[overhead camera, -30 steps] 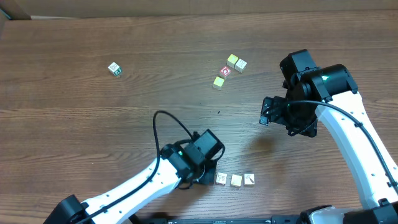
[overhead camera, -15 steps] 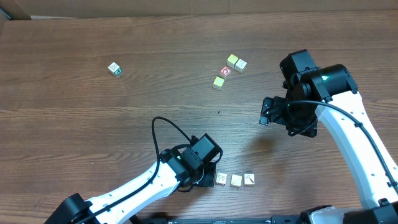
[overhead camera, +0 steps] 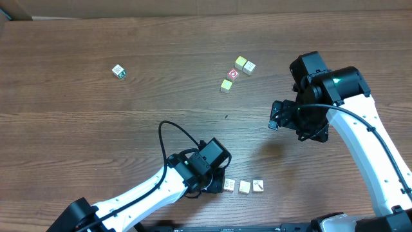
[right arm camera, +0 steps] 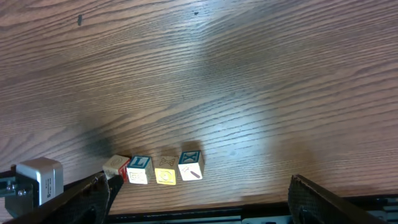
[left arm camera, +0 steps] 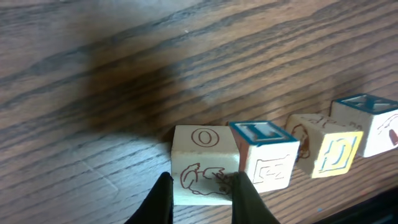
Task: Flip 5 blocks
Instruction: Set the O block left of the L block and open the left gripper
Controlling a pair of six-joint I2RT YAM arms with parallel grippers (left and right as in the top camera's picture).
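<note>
Four blocks stand in a row near the table's front edge. In the left wrist view my left gripper is nearly shut just in front of the leftmost block, a pale cube with an O on top and a red drawing on its side; it rests on the table against the blue-L block. Two more blocks follow to the right. From overhead, three of the row show; the leftmost one is hidden under my left wrist. My right gripper hovers open above the table, well back from the row.
Far from the row, a cluster of cubes sits at the back: two yellowish ones, a cream one and one with a red ringed face. A lone cube with green marks lies at the back left. The table's front edge is just in front of the row.
My left wrist has shifted slightly toward the front edge at the row's left end. The right arm has not moved.
</note>
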